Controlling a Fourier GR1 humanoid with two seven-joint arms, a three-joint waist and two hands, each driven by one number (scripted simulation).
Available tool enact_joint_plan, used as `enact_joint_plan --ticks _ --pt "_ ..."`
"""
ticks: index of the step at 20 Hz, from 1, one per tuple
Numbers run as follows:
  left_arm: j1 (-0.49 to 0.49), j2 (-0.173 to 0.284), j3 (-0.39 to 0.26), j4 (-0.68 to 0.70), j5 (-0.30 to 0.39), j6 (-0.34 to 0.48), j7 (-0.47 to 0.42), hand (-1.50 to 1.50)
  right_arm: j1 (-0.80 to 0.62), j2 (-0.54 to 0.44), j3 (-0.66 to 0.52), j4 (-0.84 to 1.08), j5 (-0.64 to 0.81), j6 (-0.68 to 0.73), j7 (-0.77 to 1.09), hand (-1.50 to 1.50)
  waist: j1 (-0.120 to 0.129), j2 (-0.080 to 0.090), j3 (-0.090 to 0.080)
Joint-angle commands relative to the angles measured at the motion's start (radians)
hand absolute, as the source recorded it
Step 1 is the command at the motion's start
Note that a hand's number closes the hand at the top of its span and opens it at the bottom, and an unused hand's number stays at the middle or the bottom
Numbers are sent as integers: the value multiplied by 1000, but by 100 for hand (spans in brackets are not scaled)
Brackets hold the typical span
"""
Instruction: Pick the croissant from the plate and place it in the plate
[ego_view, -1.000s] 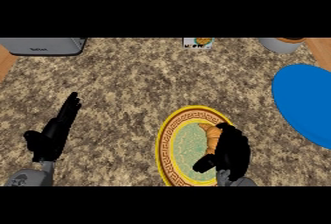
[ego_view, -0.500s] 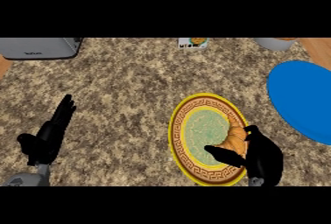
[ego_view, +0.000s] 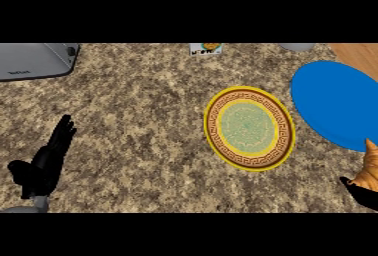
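I hold the croissant (ego_view: 370, 167) in my right robot hand (ego_view: 363, 194), fingers curled under it, at the view's right edge below the blue plate (ego_view: 332, 102). Half out of sight, I might misjudge the drop and miss the rim. My left robot hand (ego_view: 46, 162) rests open.

croissant (ego_view: 369, 167) lifted off yellow plate (ego_view: 284, 125), now rightward

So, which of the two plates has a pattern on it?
The yellow-rimmed plate at the middle has a brown patterned ring; the blue plate is plain.
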Motion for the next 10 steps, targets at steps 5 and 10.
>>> enact_joint_plan --ticks 5,10 --pt "16 -13 -9 -39 -7 6 5 0 212 -197 -425 35 -390 8 -457 150 28 4 -3" --pt "7 -15 -25 -51 -19 -16 27 0 269 -207 -666 41 -530 51 -631 150 63 12 -5"
